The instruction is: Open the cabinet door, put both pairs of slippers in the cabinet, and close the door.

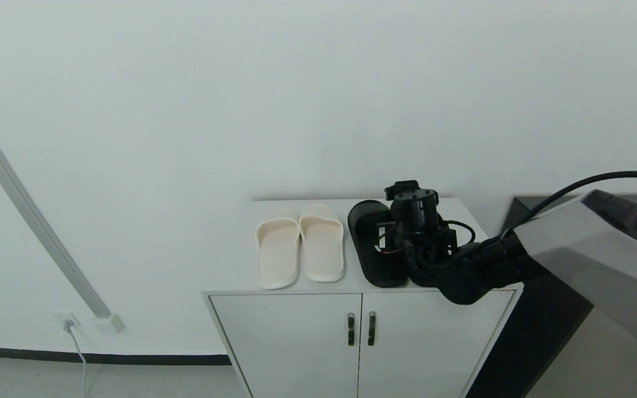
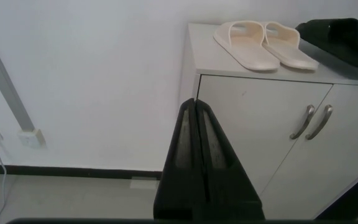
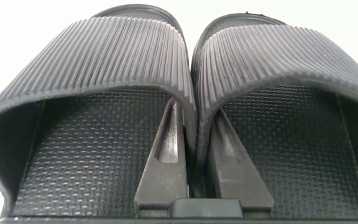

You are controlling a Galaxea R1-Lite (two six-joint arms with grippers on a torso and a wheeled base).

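A white cabinet (image 1: pixel 230 279) stands against the wall with both doors (image 1: pixel 291 342) closed and two dark handles (image 1: pixel 361 329) at the middle seam. On its top lie a cream pair of slippers (image 1: pixel 300 246) and, to their right, a black pair (image 1: pixel 371 243). My right gripper (image 1: pixel 393 243) is down on the black pair. In the right wrist view one finger sits inside each black slipper (image 3: pixel 104 62), and the right gripper (image 3: pixel 195 111) is shut on their two inner walls. My left gripper (image 2: pixel 195 102) is shut and empty, low and left of the cabinet (image 2: pixel 253 124); the cream slippers (image 2: pixel 266 45) lie beyond it.
A wall socket with a cable (image 1: pixel 67 321) sits low on the left, below a slanted grey conduit (image 1: pixel 25 210). A dark piece of furniture (image 1: pixel 523 210) stands right of the cabinet. Open floor lies in front of the doors.
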